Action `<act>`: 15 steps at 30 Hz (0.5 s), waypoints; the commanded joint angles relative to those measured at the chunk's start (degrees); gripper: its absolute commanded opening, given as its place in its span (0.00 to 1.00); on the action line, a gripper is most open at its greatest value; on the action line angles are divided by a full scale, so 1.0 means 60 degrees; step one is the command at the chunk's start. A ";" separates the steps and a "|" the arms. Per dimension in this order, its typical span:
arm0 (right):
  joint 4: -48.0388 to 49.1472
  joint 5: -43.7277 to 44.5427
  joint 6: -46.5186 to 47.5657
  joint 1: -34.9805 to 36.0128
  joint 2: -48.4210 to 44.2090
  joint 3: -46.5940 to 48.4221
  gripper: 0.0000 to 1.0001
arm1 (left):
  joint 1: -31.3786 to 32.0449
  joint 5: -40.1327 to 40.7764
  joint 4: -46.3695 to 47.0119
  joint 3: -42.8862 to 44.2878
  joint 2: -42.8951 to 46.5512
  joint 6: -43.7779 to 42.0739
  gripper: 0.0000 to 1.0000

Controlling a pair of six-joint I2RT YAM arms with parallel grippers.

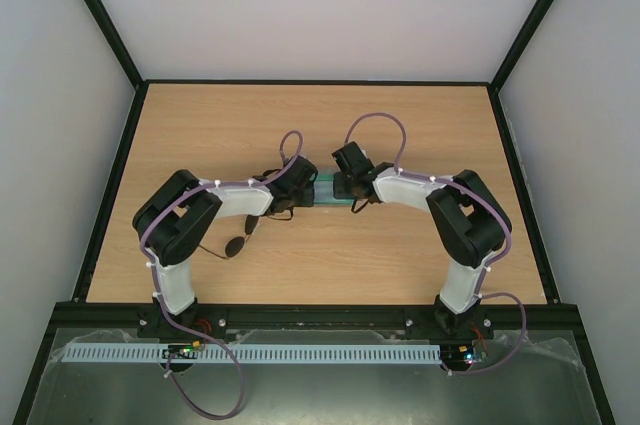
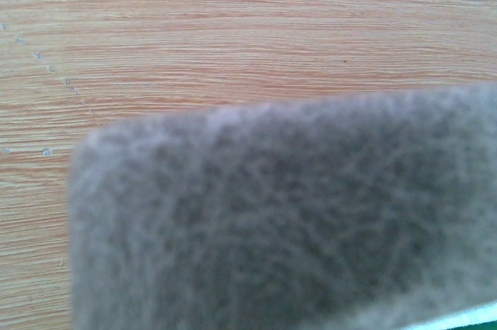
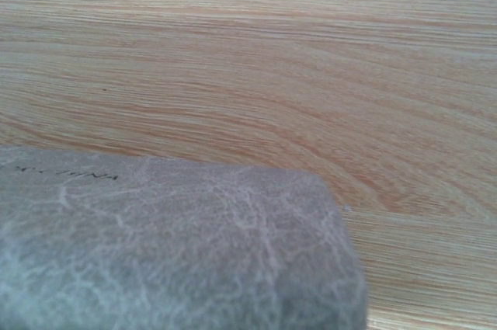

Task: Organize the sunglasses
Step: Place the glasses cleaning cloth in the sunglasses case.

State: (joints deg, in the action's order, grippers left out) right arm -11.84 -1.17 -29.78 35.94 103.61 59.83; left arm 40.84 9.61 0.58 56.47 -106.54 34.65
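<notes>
Sunglasses (image 1: 236, 244) with a thin dark wire frame and rounded dark lenses lie on the light wooden table (image 1: 400, 125), lower left of centre in the top view, beside the left arm's forearm and apart from both grippers. The left gripper (image 1: 303, 191) and right gripper (image 1: 347, 189) meet at mid-frame over the grey rectangular leather-look case (image 3: 171, 244), which fills the lower part of each wrist view. No fingers show there, so I cannot tell whether either pincer is wide, narrow or gripping. Whether the case is open is hidden too. By my judgement the sunglasses are not yet stowed, and putting them in the case remains to be done.
</notes>
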 commanded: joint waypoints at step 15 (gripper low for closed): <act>0.0011 0.0166 0.0026 -0.0058 0.0059 -0.0114 0.01 | -0.0063 0.0025 -0.0272 -0.0155 0.0193 -0.0132 0.07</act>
State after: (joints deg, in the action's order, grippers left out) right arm -11.66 -1.50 -29.78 35.94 103.61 59.27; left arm 40.84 9.47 0.58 56.38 -106.54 34.65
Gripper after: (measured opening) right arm 0.017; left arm 0.062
